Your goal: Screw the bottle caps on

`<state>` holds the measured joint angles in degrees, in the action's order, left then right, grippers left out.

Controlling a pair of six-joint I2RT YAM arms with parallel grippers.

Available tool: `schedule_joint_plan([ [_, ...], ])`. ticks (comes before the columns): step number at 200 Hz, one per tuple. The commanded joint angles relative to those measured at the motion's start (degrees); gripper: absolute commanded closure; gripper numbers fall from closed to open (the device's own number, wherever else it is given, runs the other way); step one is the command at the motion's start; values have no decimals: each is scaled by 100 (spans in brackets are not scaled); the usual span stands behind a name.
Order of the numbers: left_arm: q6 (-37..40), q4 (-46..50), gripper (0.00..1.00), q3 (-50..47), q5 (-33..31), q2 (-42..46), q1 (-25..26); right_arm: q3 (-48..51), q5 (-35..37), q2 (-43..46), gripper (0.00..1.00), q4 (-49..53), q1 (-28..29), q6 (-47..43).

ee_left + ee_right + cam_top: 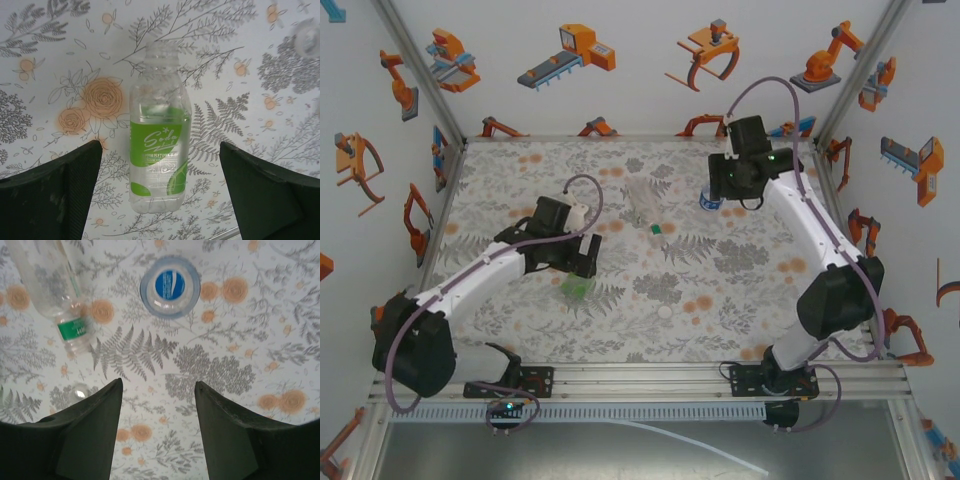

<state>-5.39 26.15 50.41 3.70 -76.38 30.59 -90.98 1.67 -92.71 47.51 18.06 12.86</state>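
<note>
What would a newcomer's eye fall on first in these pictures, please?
Most striking is the green-labelled bottle, lying uncapped on the floral tablecloth between the wide-open fingers of the left gripper. Ahead of the open right gripper sits a round blue-and-white shape, likely the blue-labelled bottle seen from above. A colourless bottle lies on its side nearby.

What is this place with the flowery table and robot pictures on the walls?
Probably a robot practice booth: two robot arms bolted to a metal rail, robot pictures printed on the walls, and a flowery table boxed in by them.
</note>
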Motion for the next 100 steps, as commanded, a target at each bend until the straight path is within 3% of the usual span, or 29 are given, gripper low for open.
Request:
schedule_joint_plan([
  [1,-81,273,9,33,-430,-274,195,419,-190,340,44,-52,-14,217],
  [55,-185,381,14,295,-623,-1065,402,1195,-554,930,45,6,-14,382],
  [100,-767,434,17,460,-738,-1377,448,1674,-589,1324,45,-7,-14,497],
])
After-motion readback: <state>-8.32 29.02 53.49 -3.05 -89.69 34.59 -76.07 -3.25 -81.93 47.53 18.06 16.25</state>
